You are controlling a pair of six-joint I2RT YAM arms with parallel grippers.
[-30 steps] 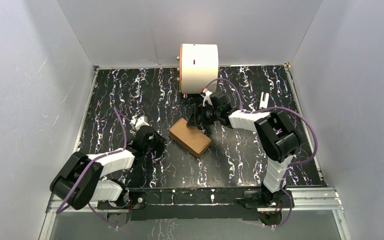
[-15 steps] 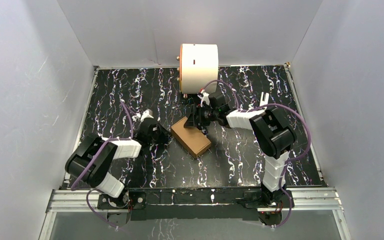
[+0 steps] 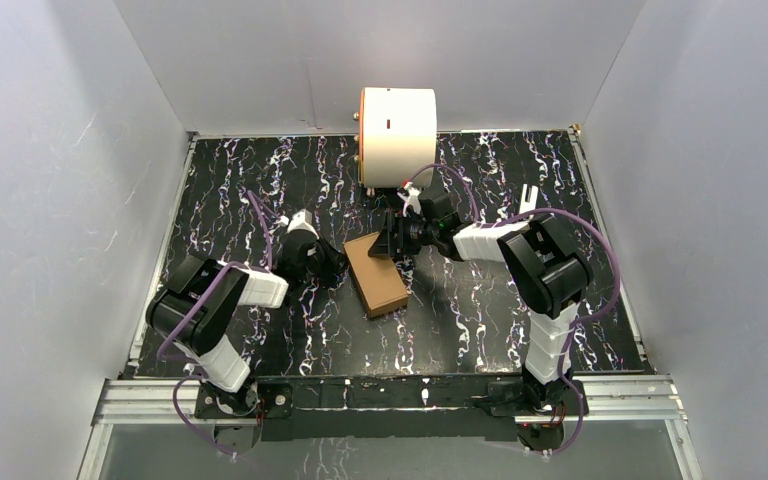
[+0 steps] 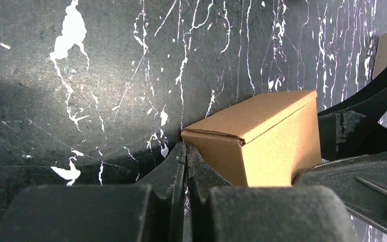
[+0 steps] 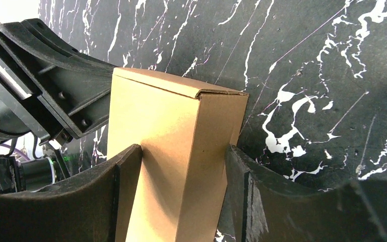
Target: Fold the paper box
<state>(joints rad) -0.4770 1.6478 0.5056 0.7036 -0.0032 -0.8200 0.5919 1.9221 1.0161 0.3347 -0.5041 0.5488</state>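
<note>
1. Carton first: the small rectangular brown cardboard carton (image 3: 377,273) lies closed up at the middle of the black white-veined tabletop (image 3: 260,180).
2. Right gripper (image 5: 184,151) straddles its far end, a finger pressed on each side, gripping it.
3. Left gripper (image 4: 185,151), jaws fully together and empty, noses its tips against a carton corner.

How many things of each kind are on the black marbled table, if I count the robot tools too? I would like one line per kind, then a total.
Brown cardboard box: 1
White cylinder with orange rim: 1
Black two-finger tools, left tool and right tool: 2
Small white object: 1
Total: 5
</note>
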